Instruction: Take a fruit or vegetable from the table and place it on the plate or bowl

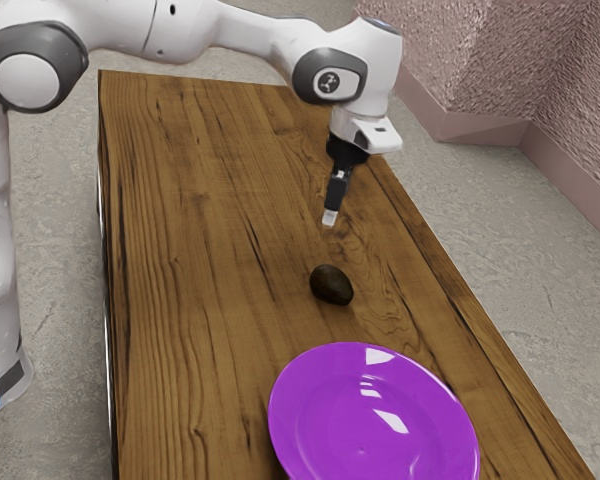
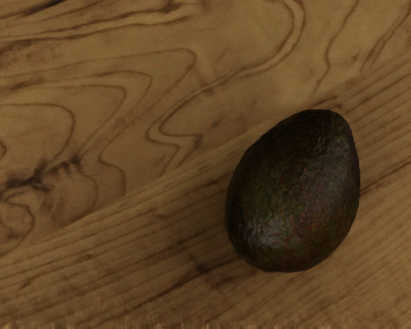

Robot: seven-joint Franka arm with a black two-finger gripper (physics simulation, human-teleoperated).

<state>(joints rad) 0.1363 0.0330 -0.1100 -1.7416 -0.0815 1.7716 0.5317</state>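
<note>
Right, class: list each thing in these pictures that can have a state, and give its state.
avocado: lying on the table, not held, off the plate.
plate: empty, flat on the table.
gripper: raised above the table, short of the avocado, holding nothing.

Desk (image 1: 200,250): brown wood, pronounced dark grain. Grey speckled floor (image 1: 540,260) surrounds the desk. Pink textured wall (image 1: 500,50) stands beyond the desk's far end.
</note>
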